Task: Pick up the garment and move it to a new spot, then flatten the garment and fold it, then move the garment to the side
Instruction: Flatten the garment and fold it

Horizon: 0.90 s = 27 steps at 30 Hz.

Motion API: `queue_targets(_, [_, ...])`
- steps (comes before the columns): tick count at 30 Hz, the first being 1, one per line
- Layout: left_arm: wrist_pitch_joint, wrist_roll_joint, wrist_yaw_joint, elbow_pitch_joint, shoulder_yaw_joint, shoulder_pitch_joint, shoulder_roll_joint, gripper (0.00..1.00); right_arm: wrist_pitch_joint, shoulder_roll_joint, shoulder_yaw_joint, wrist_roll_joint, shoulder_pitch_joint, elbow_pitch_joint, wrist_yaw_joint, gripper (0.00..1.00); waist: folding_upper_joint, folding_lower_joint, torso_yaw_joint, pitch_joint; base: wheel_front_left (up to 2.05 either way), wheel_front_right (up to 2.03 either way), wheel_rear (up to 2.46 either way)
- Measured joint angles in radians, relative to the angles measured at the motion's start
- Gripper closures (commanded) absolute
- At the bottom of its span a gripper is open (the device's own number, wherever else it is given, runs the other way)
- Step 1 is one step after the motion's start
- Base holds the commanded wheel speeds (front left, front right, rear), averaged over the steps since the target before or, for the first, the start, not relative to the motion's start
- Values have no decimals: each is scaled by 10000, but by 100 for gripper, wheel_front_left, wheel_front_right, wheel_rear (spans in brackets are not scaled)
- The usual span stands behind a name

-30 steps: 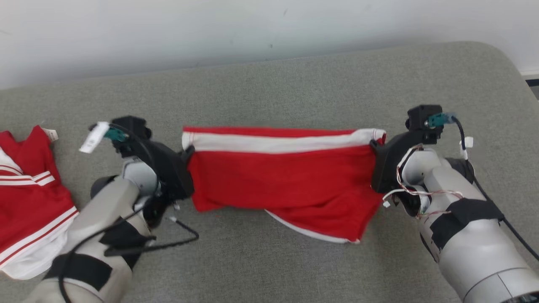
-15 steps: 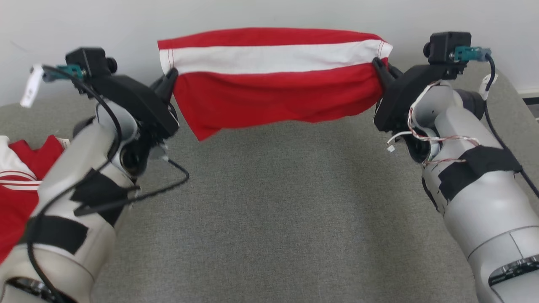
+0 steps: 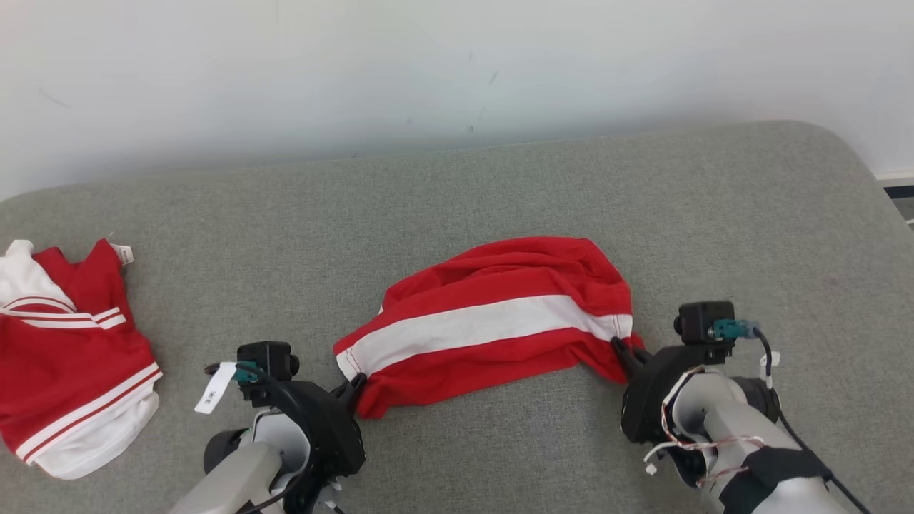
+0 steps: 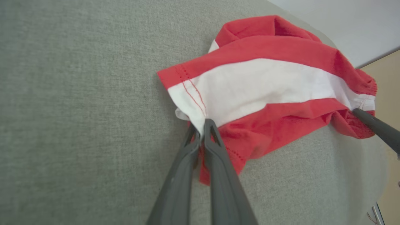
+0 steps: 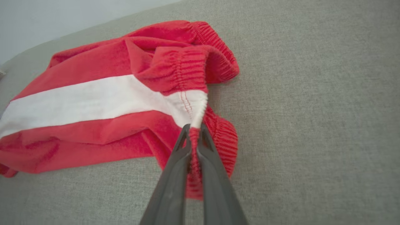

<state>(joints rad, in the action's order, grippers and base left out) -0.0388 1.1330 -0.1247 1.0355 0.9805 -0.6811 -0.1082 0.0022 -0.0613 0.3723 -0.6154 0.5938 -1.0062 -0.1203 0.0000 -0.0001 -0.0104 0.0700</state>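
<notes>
- Red shorts (image 3: 493,321) with a white stripe lie rumpled at centre frame on a grey cushion (image 3: 500,178).
- The left gripper (image 3: 355,389) and right gripper (image 3: 620,351) each pinch one end of the shorts, probably so they can be stretched flat.

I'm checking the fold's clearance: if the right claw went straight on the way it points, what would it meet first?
The right claw, shut on the red fabric garment with a white stripe, would likely first meet its bunched elastic waistband.
</notes>
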Motion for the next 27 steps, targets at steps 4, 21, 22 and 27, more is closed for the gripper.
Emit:
queue_targets(4, [-199,-2,0,-56,12,44,-2,58,-130,4,117,-92,-269,125,-2,100,0,0,-12,6,0,0,0])
queue_targets(21, [-1429,-713,525,-698,240,429,-529,0,-788,-155,163,-82,-1011,1078,-31,0,-1,0,-66,-211,0,0,0])
queue_targets(22, [-1499,-878,660,-713,341,421,-575,0,-823,-186,167,-77,-1011,1110,-31,0,0,0,-75,-180,0,0,0])
queue_targets(27, [-1555,-1174,895,-940,456,317,-546,0,-828,-357,226,52,-1002,1317,-25,0,0,1,-75,14,0,0,0])
